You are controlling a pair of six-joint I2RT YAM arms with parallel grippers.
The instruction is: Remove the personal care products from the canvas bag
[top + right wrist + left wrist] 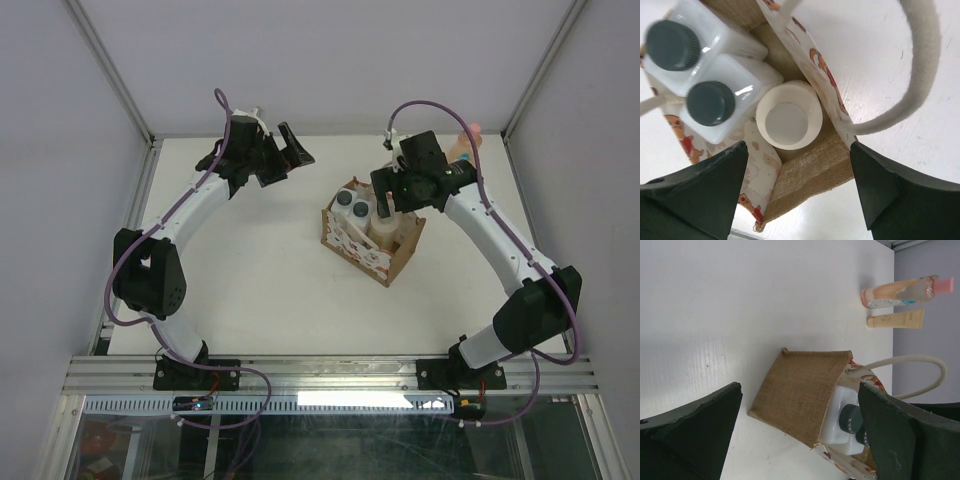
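Note:
The canvas bag [368, 245] stands upright mid-table, its brown burlap side [800, 395] facing the left wrist view. Inside it stand two white bottles with dark caps [710, 102] [346, 200] and a cream bottle with a round lid [789, 116]. My right gripper [797, 195] [397, 205] hovers open just above the bag's mouth, beside the cream lid, holding nothing. My left gripper [285, 158] [800, 440] is open and empty, apart from the bag on its right. A peach-orange bottle with a pink cap [905, 290] [470, 135] stands on the table at the far right.
A cream tube [895, 319] stands next to the peach bottle by the back right wall. The bag's rope handle [920, 75] loops out over the table at the right gripper's side. White walls and a metal frame [150, 140] border the table.

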